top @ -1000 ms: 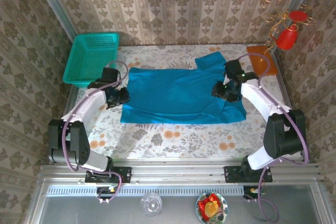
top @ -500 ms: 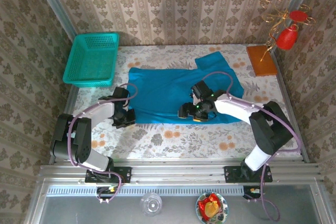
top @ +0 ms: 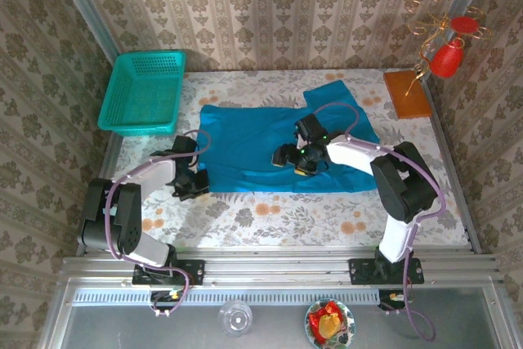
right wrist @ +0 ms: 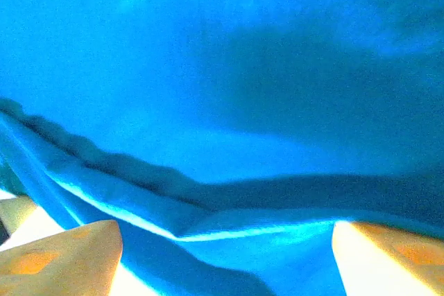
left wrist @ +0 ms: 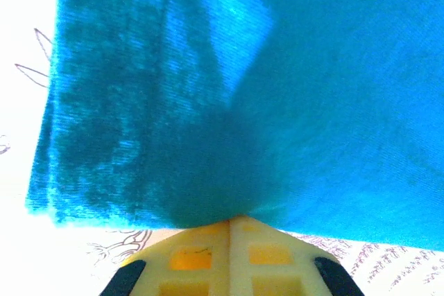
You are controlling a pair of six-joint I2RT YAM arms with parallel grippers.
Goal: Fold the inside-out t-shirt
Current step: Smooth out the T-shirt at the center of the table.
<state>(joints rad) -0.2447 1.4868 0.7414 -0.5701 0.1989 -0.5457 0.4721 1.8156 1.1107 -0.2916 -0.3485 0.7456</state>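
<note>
**Inspector:** Report any lettering, labels, brands or numbers that can be read.

**Assistant:** None legible, sir. The wallpaper [top: 286, 6] at twelve o'clock and the tablecloth [top: 270, 214] at six o'clock carry floral ornament only.

**Inspector:** Noted.

You have the t-shirt [top: 245, 140] spread across the middle of the desk [top: 261, 214], with one sleeve reaching toward the far right. The basket [top: 143, 91] sits at the far left corner, apart from the shirt. A board [top: 406, 94] lies at the far right corner. Your left gripper [top: 194, 183] is at the shirt's near left corner, and your right gripper [top: 288, 158] is over its middle.
</note>
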